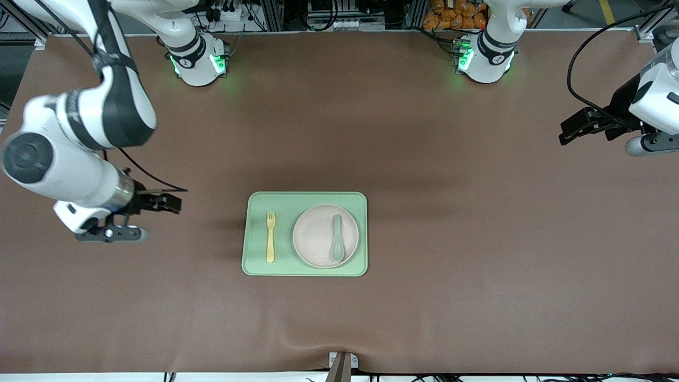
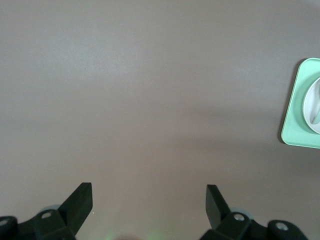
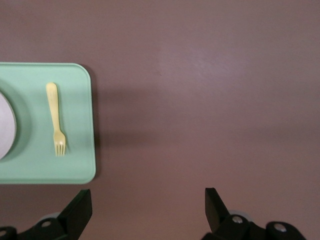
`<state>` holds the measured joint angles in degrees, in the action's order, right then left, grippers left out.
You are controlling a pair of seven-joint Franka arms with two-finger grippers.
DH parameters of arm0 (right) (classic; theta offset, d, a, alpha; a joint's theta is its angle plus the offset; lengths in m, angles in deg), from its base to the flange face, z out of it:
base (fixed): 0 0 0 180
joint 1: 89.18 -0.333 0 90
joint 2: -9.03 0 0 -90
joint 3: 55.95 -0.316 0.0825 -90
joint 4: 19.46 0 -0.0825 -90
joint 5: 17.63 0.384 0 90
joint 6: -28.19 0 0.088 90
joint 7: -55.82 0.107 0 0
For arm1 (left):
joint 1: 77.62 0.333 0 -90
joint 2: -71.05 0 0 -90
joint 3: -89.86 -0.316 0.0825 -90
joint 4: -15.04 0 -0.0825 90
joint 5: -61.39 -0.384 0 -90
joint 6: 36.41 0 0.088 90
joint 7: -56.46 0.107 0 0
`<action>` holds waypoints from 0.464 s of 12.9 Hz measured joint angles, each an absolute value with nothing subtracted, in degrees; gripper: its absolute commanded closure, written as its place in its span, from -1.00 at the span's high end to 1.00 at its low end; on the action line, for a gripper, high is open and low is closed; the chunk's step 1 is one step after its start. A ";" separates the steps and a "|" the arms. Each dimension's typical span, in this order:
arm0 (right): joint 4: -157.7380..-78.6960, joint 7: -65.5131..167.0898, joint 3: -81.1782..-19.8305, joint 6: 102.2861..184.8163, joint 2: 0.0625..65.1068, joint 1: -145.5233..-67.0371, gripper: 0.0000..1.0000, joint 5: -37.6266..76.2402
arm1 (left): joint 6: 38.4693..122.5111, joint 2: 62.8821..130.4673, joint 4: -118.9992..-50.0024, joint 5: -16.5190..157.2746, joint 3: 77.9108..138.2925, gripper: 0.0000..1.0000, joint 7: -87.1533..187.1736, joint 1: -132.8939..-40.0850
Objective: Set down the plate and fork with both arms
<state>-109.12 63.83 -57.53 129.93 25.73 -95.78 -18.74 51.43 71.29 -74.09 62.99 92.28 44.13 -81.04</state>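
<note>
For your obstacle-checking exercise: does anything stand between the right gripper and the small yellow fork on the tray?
Nothing visible does: only bare brown table lies between the open right gripper and the pale yellow plastic fork on the light green tray.

The tray (image 1: 305, 199) sits mid-worktop (image 1: 424, 297), nearer the front edge. On it, the plate (image 1: 318, 236) lies toward the left arm's end, the fork (image 1: 270, 237) beside it toward the right arm's end. A spoon (image 1: 337, 237) rests on the plate.
</note>
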 measured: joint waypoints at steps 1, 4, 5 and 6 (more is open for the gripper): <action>-109.33 63.01 -57.54 128.39 23.93 -94.77 1.00 -18.73 | 51.38 71.28 -74.07 62.99 92.28 1.00 44.13 -81.04; -111.85 61.48 -57.53 126.78 17.94 -92.06 1.00 -18.73 | 51.30 71.27 -74.02 62.99 92.26 1.00 44.13 -81.02; -112.83 61.42 -57.54 126.01 15.95 -91.76 1.00 -18.73 | 51.29 71.27 -74.00 62.99 92.26 1.00 44.13 -81.02; -113.53 61.42 -57.58 124.78 14.12 -91.48 1.00 -18.73 | 51.28 71.28 -73.99 62.99 92.25 1.00 44.13 -81.01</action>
